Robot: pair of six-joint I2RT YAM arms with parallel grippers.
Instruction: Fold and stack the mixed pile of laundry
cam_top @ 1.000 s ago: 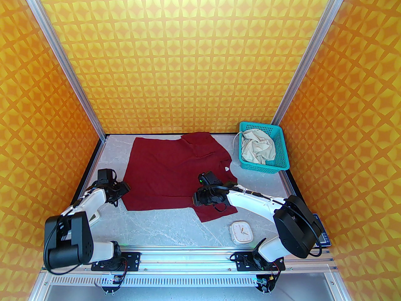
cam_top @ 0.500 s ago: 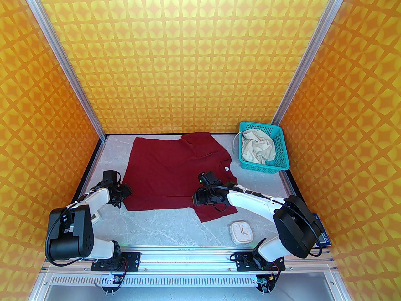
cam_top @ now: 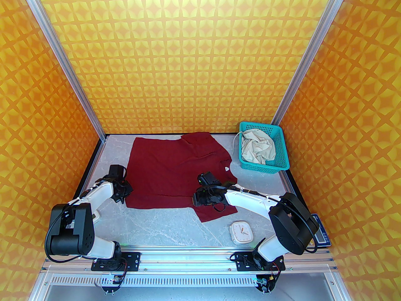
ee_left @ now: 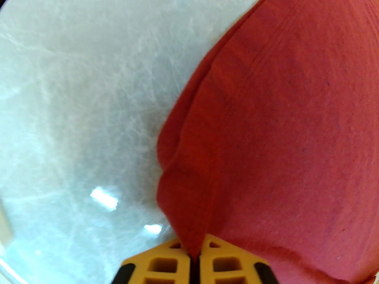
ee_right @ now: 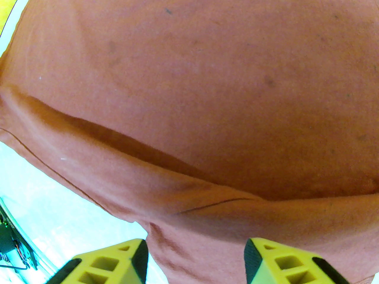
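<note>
At the maroon shirt (ee_left: 266, 129), left jaws pinch its edge and right jaws stand spread.

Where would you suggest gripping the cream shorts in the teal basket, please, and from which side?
Probably the raised, bunched fold at the top of the cream shorts, coming straight down from above. They lie crumpled inside the teal basket, whose walls block a sideways approach; the cord hanging over its left rim looks too thin to lift by.
</note>
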